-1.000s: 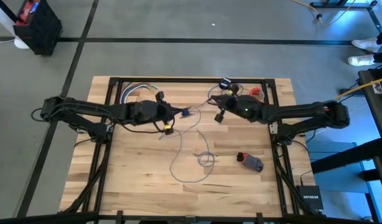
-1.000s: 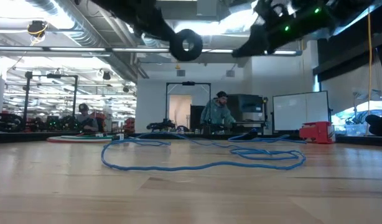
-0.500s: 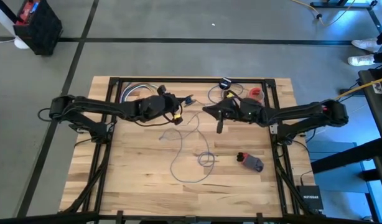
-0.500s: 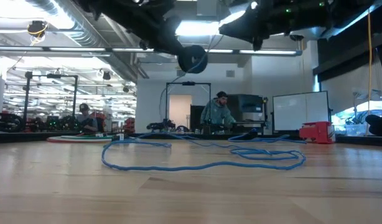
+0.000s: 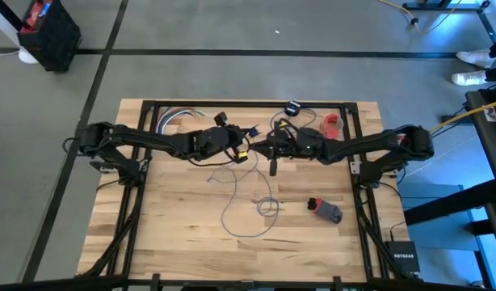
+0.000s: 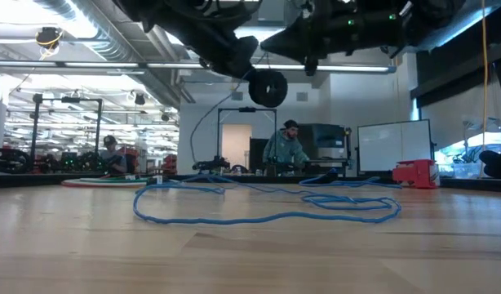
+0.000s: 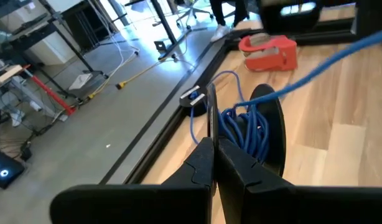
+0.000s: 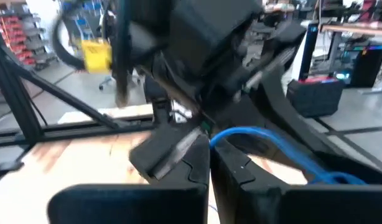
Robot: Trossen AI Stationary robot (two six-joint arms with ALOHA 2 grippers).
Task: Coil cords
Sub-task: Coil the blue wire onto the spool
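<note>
now both arms meet above the middle of the back part of the table [image 5: 183, 242], and i think this is so that the cord [image 5: 246, 215] can pass from one to the other while it is wound. the left gripper [image 5: 243, 153] is clenched, and in its wrist view the fingers [image 7: 211, 163] press together on the rim of a black spool that holds a small bundle of blue turns. the right gripper [image 5: 270, 150] is also clenched; its wrist view shows the blue cord arching out just at its fingertips, so it seems to pinch it too. a black disc [image 6: 268, 87] hangs under the grippers in the low view. most of the cord lies loose on the wood in wide loops, with a strand going up to the grippers.

around it are a red object [image 5: 333, 124] near the back edge, a grey and red object [image 5: 327, 211] on the right side, and a bundle of pale cables [image 5: 177, 118] at the back left. the two grippers are very close, so they can hit each other. a person [image 6: 285, 152] stands far behind in the room.
</note>
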